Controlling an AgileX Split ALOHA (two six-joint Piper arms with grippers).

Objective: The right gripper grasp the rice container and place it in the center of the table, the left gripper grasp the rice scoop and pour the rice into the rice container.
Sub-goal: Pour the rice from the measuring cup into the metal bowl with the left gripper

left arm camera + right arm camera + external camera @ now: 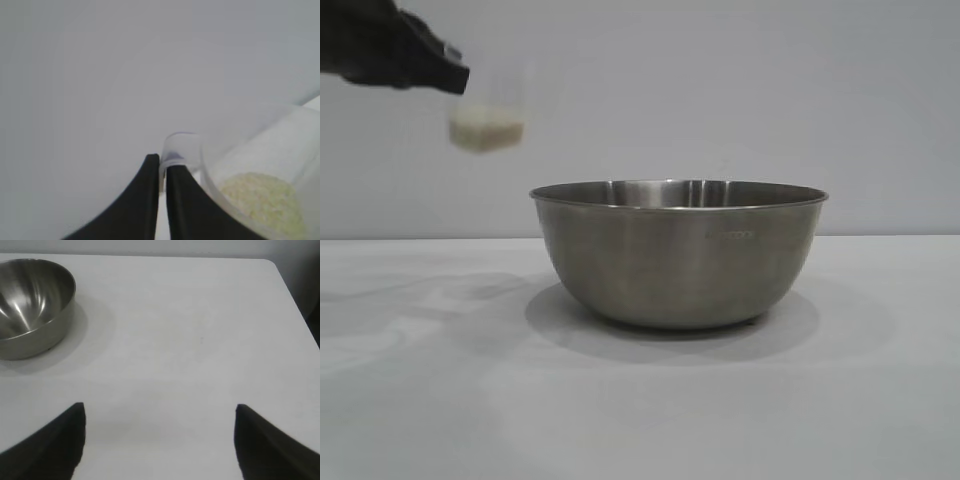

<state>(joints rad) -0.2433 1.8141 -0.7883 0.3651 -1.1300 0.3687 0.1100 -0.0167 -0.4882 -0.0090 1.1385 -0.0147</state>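
A: Steel rice container (pixel 678 255) sits nearest the exterior camera, upright on the table (pixel 430 400), about mid-tabletop, well in from the near edge. Inside looks bare steel in the right wrist view.

B: Confirmed, rice container (pixel 30 305) shows shiny inner wall, no grains seen. Left arm?

A: Left gripper (pixel 448 72) is up in the air, above and to the left of the bowl, not over the rim. Fingers (pixel 182 200) pressed nearly together, pinching the loop handle of the rice scoop (pixel 260 170).

B: Scoop in exterior view?

A: Rice scoop (pixel 488 110) hangs from the gripper tip, clear of the table, roughly upright, maybe slightly tilted, hard to say, it is blurred. Rice (pixel 486 132) is a pale layer in its bottom.

B: Wrist view agrees, rice (pixel 262 197) heaped low inside the clear wall. Left gripper (pixel 162 172) clamps the handle just beside the rim.

A: Right arm?

B: Right gripper (pixel 159 412) hovers over bare table (pixel 190 330), well apart from the bowl, toward the right edge side. Fingers (pixel 55 440) spread wide, nothing between them.

A: Bowl touching anything?

B: Only the tabletop.
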